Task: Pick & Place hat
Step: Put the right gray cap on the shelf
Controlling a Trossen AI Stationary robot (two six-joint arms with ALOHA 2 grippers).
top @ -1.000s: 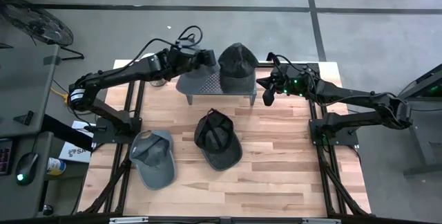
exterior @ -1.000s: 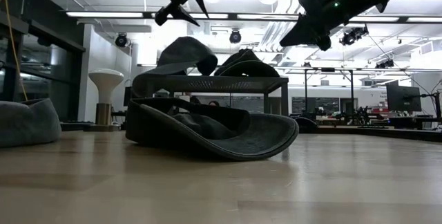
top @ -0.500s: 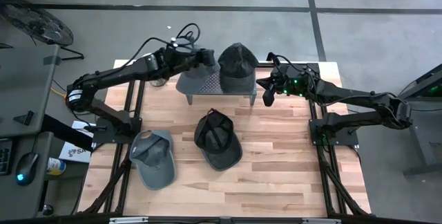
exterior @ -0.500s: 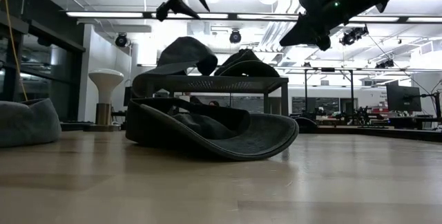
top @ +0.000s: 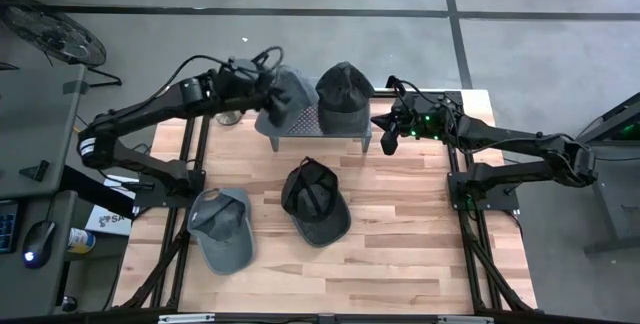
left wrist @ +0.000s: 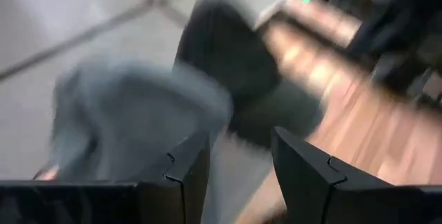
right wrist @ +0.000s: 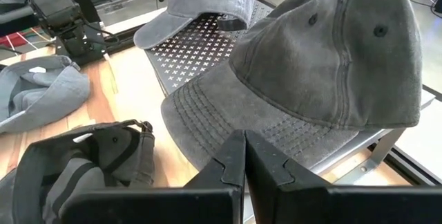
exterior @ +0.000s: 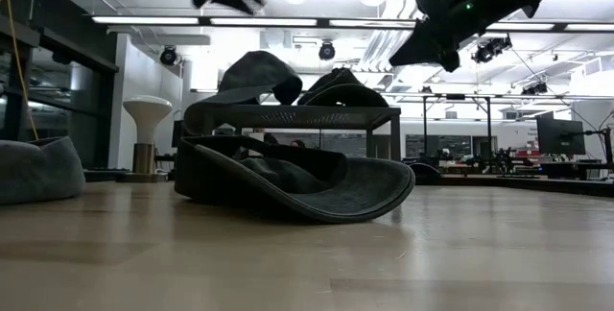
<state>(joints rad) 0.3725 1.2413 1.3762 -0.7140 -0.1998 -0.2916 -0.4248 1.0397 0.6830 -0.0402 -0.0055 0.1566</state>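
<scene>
Grey cloth is what we are seeing first: the light grey hat (top: 283, 99) is lying on the left part of the perforated metal rack (top: 300, 122) at the far edge of the wooden table (top: 400, 224), its crown up. Just beside it on the right of the same rack, the dark grey hat (top: 343, 94) is sitting with its brim pointing toward the near side.

We are finding the left gripper (top: 262, 76) hanging just left of the light grey hat, above the rack's far left corner; its fingers (left wrist: 183, 175) are standing partly apart and are gripping nothing.

The right gripper (top: 386, 132) is hovering off the rack's right end, aimed at the dark grey hat, with its fingers (right wrist: 231, 162) pressed together and empty.

Nearer on the table, a black hat (top: 315, 199) is lying upside down near the middle, and another grey hat (top: 222, 229) is lying to its left, also upside down.
</scene>
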